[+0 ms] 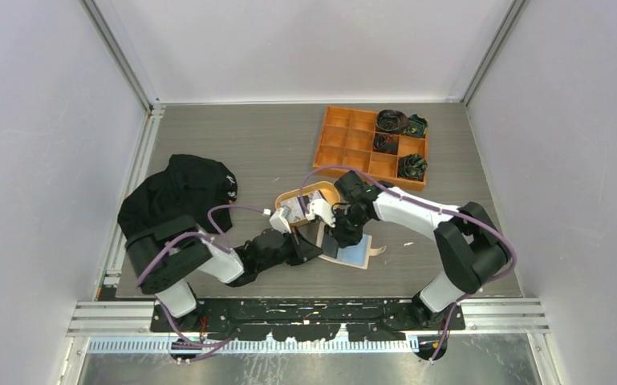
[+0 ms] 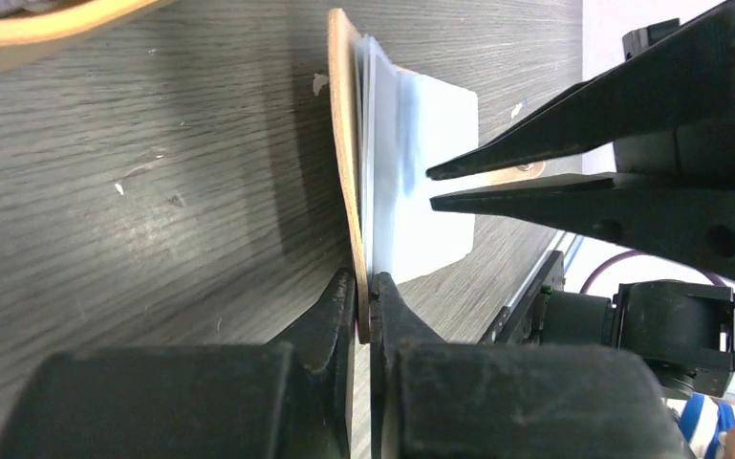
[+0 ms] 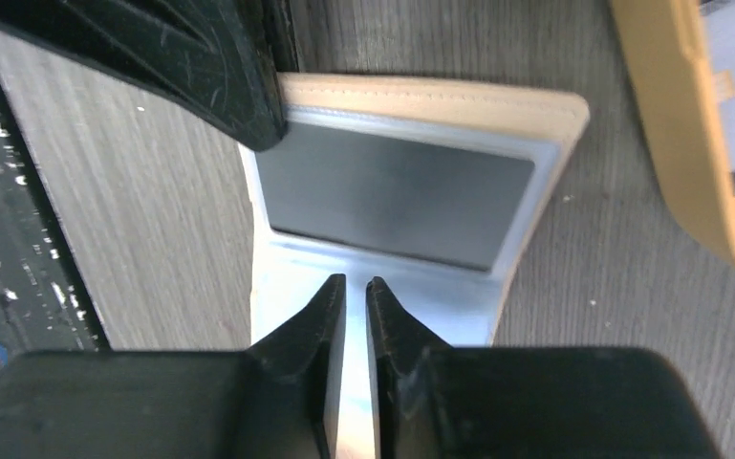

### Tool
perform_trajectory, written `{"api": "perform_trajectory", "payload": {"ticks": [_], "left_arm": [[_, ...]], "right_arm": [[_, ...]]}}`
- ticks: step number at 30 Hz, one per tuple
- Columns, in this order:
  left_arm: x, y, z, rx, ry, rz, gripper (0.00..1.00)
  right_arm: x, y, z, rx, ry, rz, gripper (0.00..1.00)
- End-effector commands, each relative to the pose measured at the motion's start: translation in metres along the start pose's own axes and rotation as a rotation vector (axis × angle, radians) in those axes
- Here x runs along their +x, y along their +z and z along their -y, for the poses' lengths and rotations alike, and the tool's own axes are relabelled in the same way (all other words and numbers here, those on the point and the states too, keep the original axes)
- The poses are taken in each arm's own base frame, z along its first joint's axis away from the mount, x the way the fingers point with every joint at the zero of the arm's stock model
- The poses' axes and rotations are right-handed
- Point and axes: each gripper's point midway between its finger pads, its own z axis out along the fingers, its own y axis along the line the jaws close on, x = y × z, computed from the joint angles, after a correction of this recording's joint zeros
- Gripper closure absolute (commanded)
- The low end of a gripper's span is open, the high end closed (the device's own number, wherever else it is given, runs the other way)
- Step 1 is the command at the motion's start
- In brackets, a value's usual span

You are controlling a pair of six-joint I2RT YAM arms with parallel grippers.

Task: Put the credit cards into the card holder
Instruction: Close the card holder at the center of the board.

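Step in hand, as I read it: holder propped open, one card seated, next one to load. The beige-pink folding leather-like card holder (image 3: 440, 96) sits mid-worktop near the oval orange-tan tray (image 3: 669, 124). One half lies flat on the grey wood-grain worktop (image 2: 153, 191), the other stands up on edge. Left tool (image 2: 363, 287) is clenched on the free edge of the raised beige flap. Right tool (image 3: 356, 287) hangs over the clear plastic sleeves (image 3: 440, 306), jaws a narrow crack apart, nothing visible between them. The thin dark rectangular card (image 3: 392, 196) is already inside a clear pocket on the half the left tool holds. A light flat piece lies in the tray, probably another card, too cropped to confirm. To do it well: left pinches leather only, not the sleeve mouths, and holds the flap near vertical so the pockets gape. Right brings the next card in short edge first, lined up with the pocket mouth at a shallow angle, then pushes until it bottoms out. Sleeves look thin and floppy, likely to buckle or catch a corner. Pose: left arm reaches low from its base, forearm almost flat to the worktop, tool coming in sideways. Right arm is elbow-out to the right, forearm running toward the tray, wrist folded back down onto the holder.
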Motion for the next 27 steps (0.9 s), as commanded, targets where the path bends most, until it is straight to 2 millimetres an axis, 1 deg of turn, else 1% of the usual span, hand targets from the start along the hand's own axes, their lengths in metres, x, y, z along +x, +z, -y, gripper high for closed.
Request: {"api": "perform_trajectory", "payload": {"ticks": [1, 2, 3, 6, 9, 10, 12, 16, 21, 25, 27], "left_arm": [[-0.011, -0.019, -0.006, -0.132, 0.103, 0.041, 1.0], [-0.015, -0.023, -0.001, -0.148, 0.131, 0.05, 1.0], [-0.014, -0.03, -0.007, -0.217, 0.167, 0.027, 1.0], [-0.02, -0.047, -0.004, -0.316, 0.253, 0.004, 1.0], [-0.024, -0.063, -0.007, -0.426, 0.331, -0.049, 1.0], [-0.025, -0.067, -0.007, -0.456, 0.355, -0.064, 1.0], [-0.029, -0.072, -0.003, -0.501, 0.406, -0.083, 1.0], [-0.036, -0.075, 0.011, -0.586, 0.516, -0.103, 1.0], [-0.036, -0.07, 0.021, -0.707, 0.684, -0.136, 1.0], [-0.026, -0.058, 0.029, -0.782, 0.814, -0.186, 1.0], [-0.015, -0.047, 0.039, -0.789, 0.864, -0.211, 0.99]], "right_arm": [[-0.034, -0.043, -0.005, -0.019, -0.008, 0.187, 0.77], [-0.035, -0.049, -0.007, -0.03, -0.006, 0.214, 0.75], [-0.037, -0.056, -0.007, -0.035, -0.002, 0.24, 0.73], [-0.039, -0.069, -0.005, -0.03, 0.042, 0.299, 0.68], [-0.04, -0.079, 0.007, -0.007, 0.138, 0.328, 0.64], [-0.037, -0.082, 0.014, 0.0, 0.188, 0.331, 0.64], [-0.032, -0.081, 0.023, 0.008, 0.265, 0.32, 0.64], [-0.021, -0.067, 0.029, -0.037, 0.428, 0.27, 0.66], [-0.016, -0.047, 0.027, -0.169, 0.609, 0.175, 0.68], [-0.01, -0.035, 0.03, -0.207, 0.71, 0.12, 0.68], [-0.006, -0.03, 0.03, -0.208, 0.738, 0.104, 0.69]]}}
